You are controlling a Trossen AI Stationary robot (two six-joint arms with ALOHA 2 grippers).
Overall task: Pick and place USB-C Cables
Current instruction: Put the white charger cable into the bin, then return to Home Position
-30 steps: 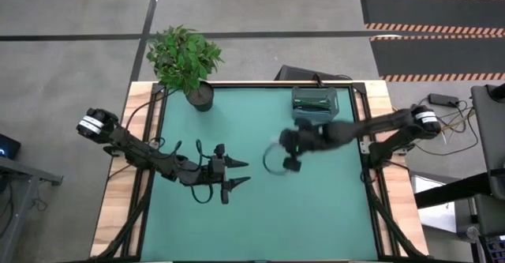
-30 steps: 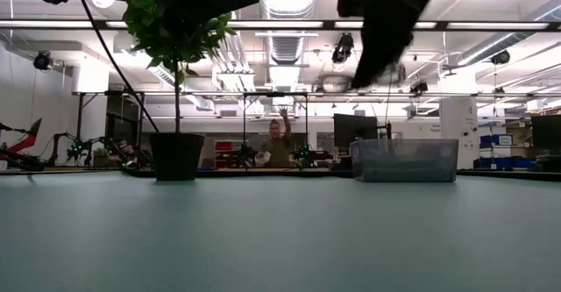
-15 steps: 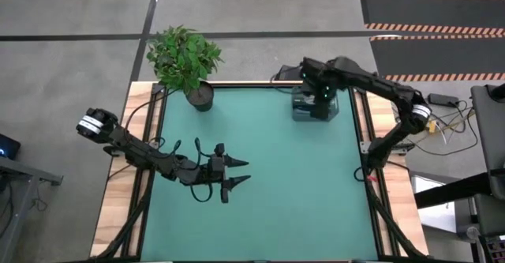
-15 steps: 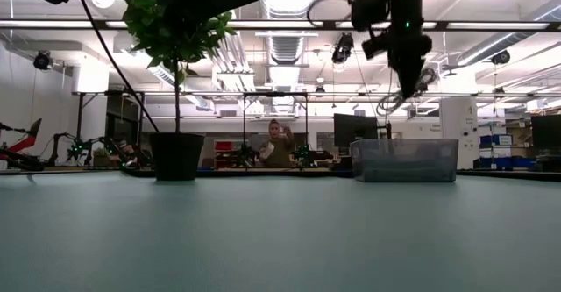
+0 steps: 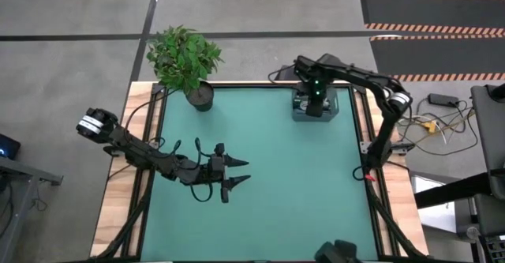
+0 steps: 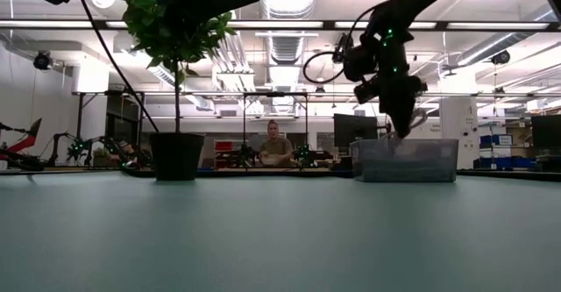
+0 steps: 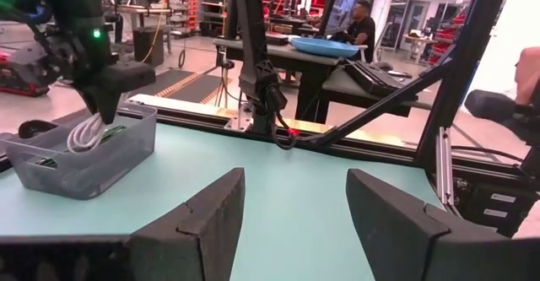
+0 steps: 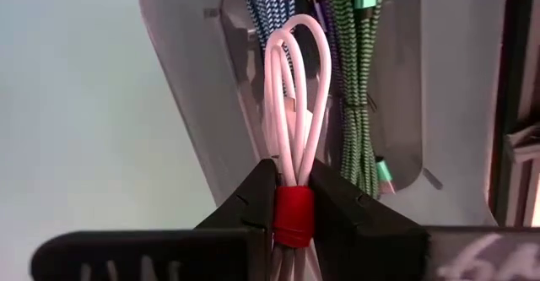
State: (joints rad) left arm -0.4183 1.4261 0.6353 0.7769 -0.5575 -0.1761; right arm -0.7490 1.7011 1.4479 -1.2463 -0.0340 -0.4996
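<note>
My right gripper [image 5: 316, 99] hangs over the clear plastic bin [image 5: 332, 110] at the table's far right, pointing down and shut on the white USB-C cable with the red tie [image 8: 295, 87]. In the left wrist view this white cable [image 7: 84, 132] dips below the bin's rim [image 7: 126, 122]. A dark blue-purple cable [image 8: 265, 11] and a dark green cable [image 8: 354, 78] lie on the bin's floor. A light blue-and-white cable shows there too. My left gripper [image 5: 239, 174] waits open above the table's left middle. My right gripper pinches the white cable bundle at its red tie [image 8: 293, 215] between the two fingers, coming from above and pointing down. The bundle's looped end [image 8: 297, 36] hangs below the fingers into the bin. Whether the loops touch the bin's floor, I cannot tell.
A potted plant [image 5: 186, 58] stands at the table's far left corner. The green mat [image 5: 300, 184] lies bare between the two arms. A dark object [image 5: 339, 252] sits at the near edge. A person [image 6: 276, 146] sits in the room beyond the table.
My right arm has swung from the table's middle toward the far right, carrying the white cable high over the bin. It has then come down, so the cable now hangs into the bin. My left arm has kept still.
</note>
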